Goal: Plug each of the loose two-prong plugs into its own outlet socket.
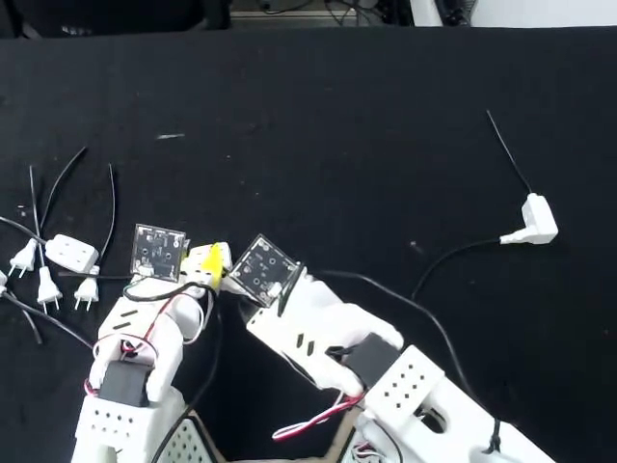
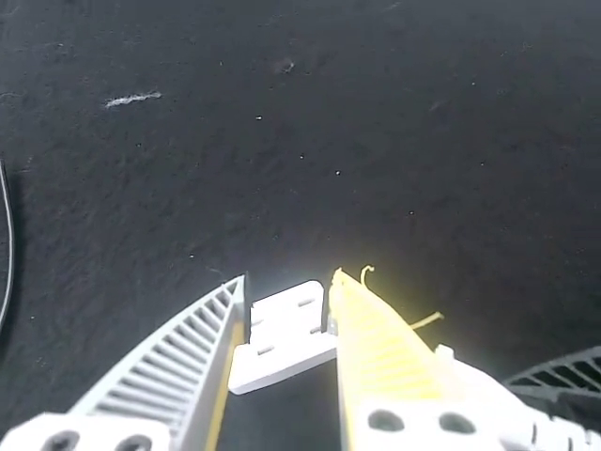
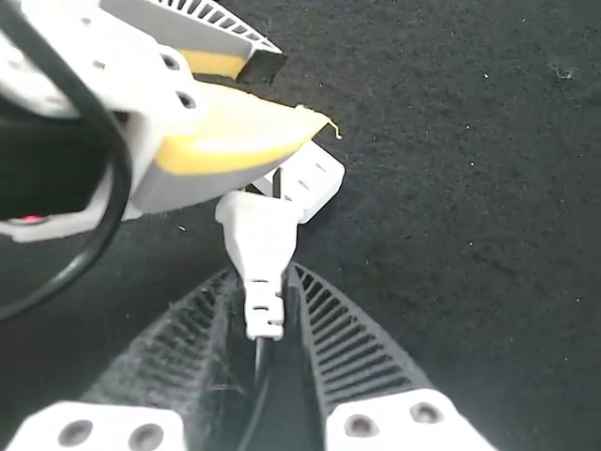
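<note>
White plug (image 3: 255,240) meets white socket (image 2: 282,334) between our two grippers.
Our left gripper (image 2: 286,287) is clamped on the socket, which sits between its ribbed finger and its yellow one, close in front of the arms and left of the table's (image 1: 337,125) centre. Our right gripper (image 3: 263,282) pinches the plug by its neck, the cable trailing back between the fingers. The plug's nose touches the socket, though we cannot tell how deep the prongs sit. Loose plugs (image 1: 46,285) and a socket block (image 1: 72,253) lie at the table's left. An angled plug (image 1: 540,220) lies well apart at the right.
</note>
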